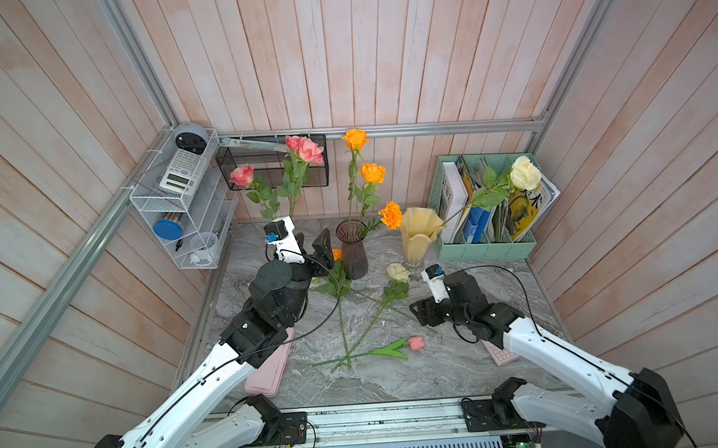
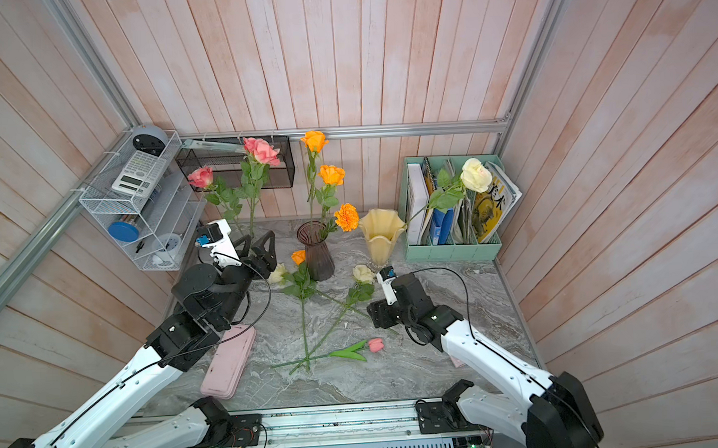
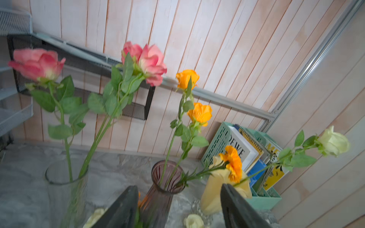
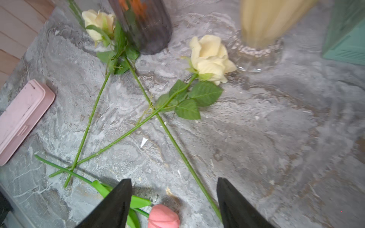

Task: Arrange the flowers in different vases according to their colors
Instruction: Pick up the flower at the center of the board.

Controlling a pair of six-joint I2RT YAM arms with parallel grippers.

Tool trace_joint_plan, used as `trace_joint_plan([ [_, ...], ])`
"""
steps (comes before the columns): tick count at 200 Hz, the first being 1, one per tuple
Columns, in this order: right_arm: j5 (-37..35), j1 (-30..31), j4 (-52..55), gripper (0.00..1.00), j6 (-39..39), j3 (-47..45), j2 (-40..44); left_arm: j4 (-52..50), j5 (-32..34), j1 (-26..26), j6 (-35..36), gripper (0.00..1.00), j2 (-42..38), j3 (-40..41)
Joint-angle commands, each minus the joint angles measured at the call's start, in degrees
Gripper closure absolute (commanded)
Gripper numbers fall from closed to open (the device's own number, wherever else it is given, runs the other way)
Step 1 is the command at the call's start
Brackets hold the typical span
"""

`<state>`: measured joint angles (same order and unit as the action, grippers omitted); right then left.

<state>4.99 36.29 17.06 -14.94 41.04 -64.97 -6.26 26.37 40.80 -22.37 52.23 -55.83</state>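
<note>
The left gripper [image 2: 256, 245] is seen raised just beside the dark purple ribbed glass vase with the flared rim [image 1: 352, 250], its jaws spread apart and nothing gripped between them. The right gripper [image 4: 173, 180] is held low over the grey marbled tabletop [image 1: 397, 381], its jaws likewise parted and empty, with the small pink tulip [image 1: 416, 343] lying close by them. Three pink roses [image 1: 304, 149] are stood in the clear glass cylinder vase [image 3: 67, 177], which is mostly hidden behind the left arm in both top views. Two orange roses [image 1: 372, 172] and an orange marigold [image 1: 391, 215] are stood in the purple vase, the marigold leaning out toward the pale yellow vase with the wavy ruffled rim [image 1: 418, 233]. One cream-white rose [image 1: 525, 173] is placed in the yellow vase and is tilted over the mint-green file holder [image 1: 487, 250]. Four flowers are left lying on the tabletop: a second cream-white rose [image 1: 398, 272] between the purple and yellow vases, a third cream-white rose [image 2: 277, 273] near the left gripper, a lone orange rose [image 2: 298, 257] close against the purple vase, though contact cannot be told, and the tulip. Their green stems are crossed over one another near the middle of the tabletop. A flat pink case [image 1: 270, 370] is laid beside the left arm.
</note>
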Motion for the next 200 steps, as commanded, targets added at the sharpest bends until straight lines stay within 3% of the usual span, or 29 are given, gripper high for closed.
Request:
trace_joint_plan([
  [1,-1.0,1.9,4.1,0.26,3.9,5.5,-4.6,-10.3,1.8,1.1,-8.6,0.29,-4.2,5.7],
  [79,3.0,6.5,10.2,0.28,9.8,25.2,-26.7,-18.9,1.3,2.2,-19.3,0.28,-14.9,21.0],
  [108,0.4,7.4,12.4,0.30,4.7,27.6,-29.8,-14.1,-7.7,2.5,-15.8,0.27,-14.6,24.2],
  [122,-1.0,7.1,16.2,0.29,3.0,28.9,-29.9,-11.2,-13.1,2.9,-12.9,0.26,-11.4,24.4],
  [153,-5.8,6.7,17.7,0.30,-1.5,24.9,-25.6,-10.5,-17.9,7.1,-3.1,0.26,2.6,19.5],
  [177,-7.6,5.2,17.2,0.30,-5.2,19.5,-20.2,-12.2,-15.8,11.8,4.7,0.26,14.5,13.7],
  [200,-9.4,3.1,17.4,0.30,-6.7,14.9,-15.3,-12.4,-14.1,12.7,8.3,0.26,22.9,8.6],
])
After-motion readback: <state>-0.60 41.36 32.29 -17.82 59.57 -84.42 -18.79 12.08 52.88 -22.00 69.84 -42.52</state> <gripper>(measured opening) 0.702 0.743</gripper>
